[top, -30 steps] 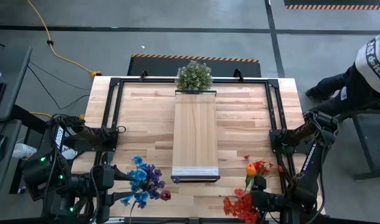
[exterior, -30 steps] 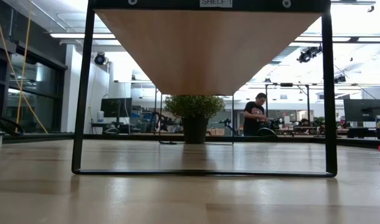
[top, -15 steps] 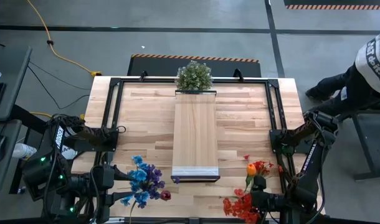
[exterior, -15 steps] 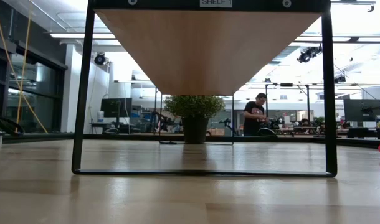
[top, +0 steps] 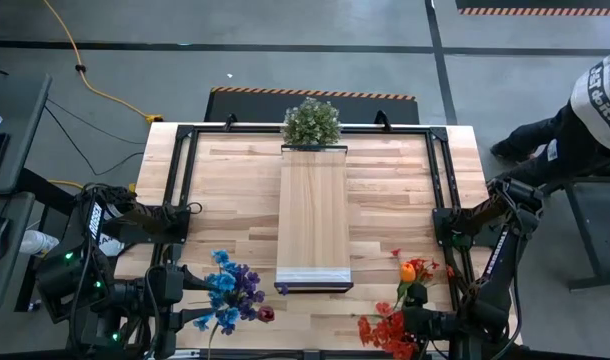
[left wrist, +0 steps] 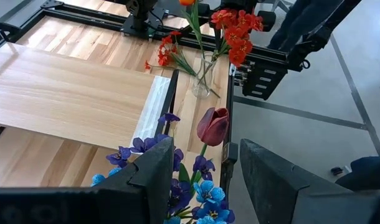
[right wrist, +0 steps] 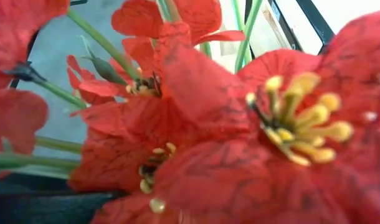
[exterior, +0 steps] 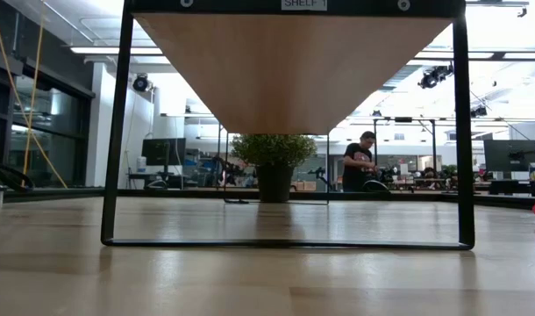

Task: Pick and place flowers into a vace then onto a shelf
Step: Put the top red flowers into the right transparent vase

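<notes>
The left tool is part open around the blue and purple flowers at the tabletop's near left. The right tool sits near right among the red flowers; whether it grips them I cannot tell. The glass vase stands near the shelf's near right corner. Lower stems slowly, centred over the vase mouth, releasing only once seated.

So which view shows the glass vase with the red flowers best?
The left wrist view: the clear glass vase stands near the shelf end, red flowers rising from it. The high view shows only blooms from above, the right wrist view only petals, the low view only a bit of red bloom at its right edge.
</notes>
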